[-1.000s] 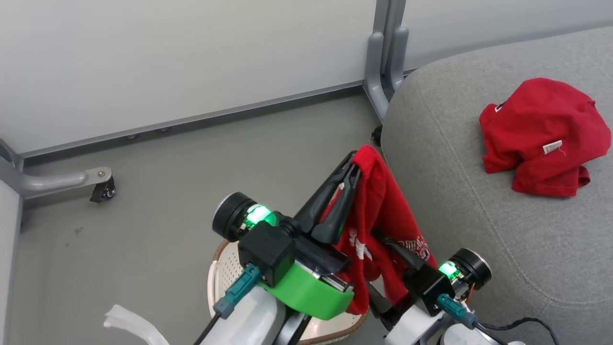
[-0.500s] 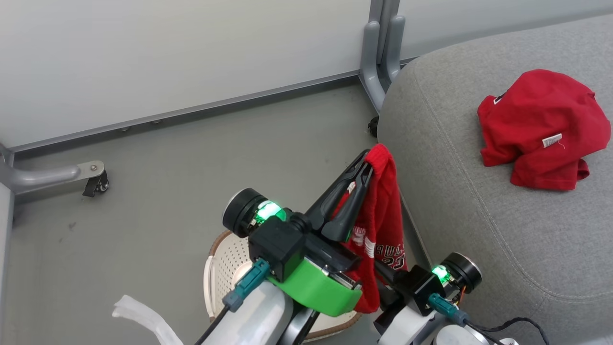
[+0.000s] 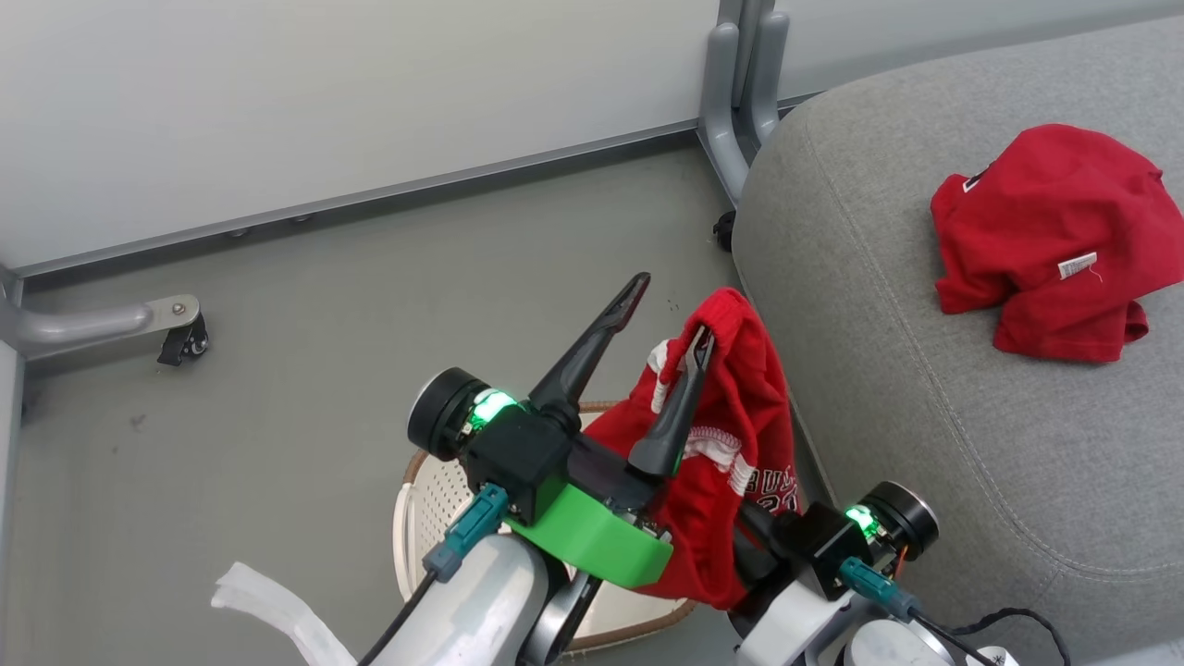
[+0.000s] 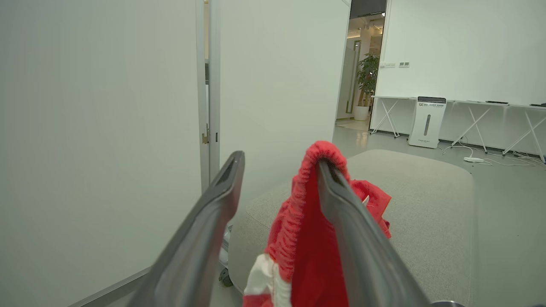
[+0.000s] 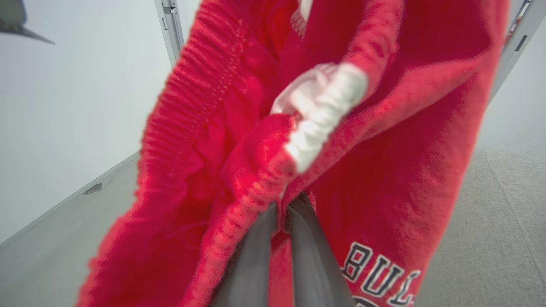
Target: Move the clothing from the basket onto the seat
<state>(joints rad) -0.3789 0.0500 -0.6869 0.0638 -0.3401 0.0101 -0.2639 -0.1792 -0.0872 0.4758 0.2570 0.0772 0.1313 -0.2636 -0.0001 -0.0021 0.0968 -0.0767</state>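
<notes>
Left gripper jaws apart; right gripper jaws clamped.

Bright even light, right wrist blurred

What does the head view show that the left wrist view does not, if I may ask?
The head view adds the basket on the floor and a caster by the wall. The left wrist view adds a doorway with a potted plant and a white appliance. Both share the open left gripper, the hanging red garment hooked over one of its fingers, the grey seat and the second red garment lying on it.
</notes>
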